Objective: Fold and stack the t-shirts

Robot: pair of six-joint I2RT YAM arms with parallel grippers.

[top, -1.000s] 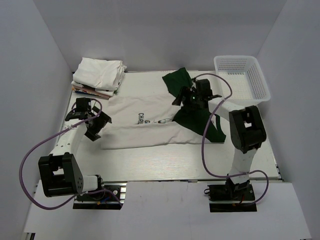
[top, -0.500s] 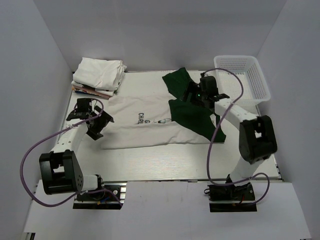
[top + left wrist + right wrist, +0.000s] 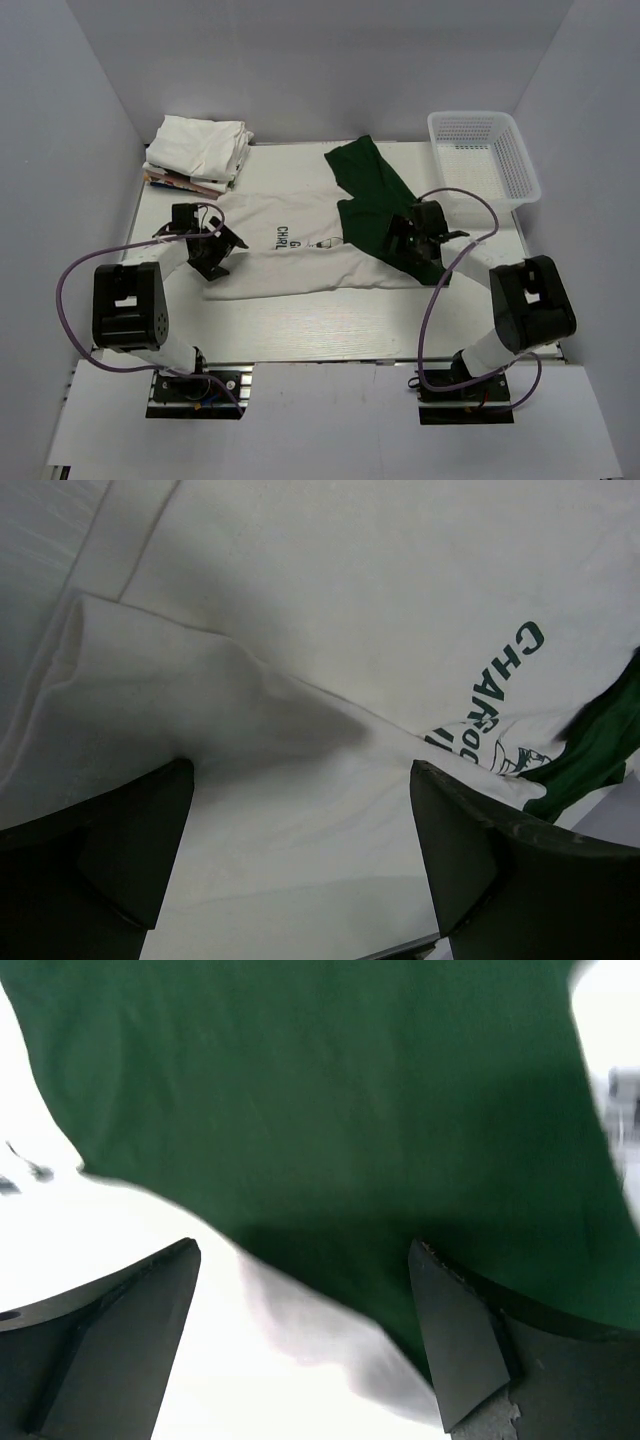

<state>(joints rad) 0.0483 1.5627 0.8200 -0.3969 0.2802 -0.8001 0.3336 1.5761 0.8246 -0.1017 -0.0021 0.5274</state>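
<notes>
On table (image 3: 330,320): 1 printed t-shirt (image 3: 300,265) | 1 folded stack (image 3: 200,148) | 1 basket (image 3: 515,160)

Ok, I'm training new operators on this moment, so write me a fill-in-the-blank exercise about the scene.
The spread t-shirt has dark ____ sleeves. The mesh basket sits at the far ____ corner of the table. The left end effector and the right end effector are both ____.
Missing words: green; right; open.

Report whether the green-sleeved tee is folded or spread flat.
Partly folded. The tee lies on the table with a white layer lapped over its print, cutting the lettering short, and a green sleeve across the body.
</notes>
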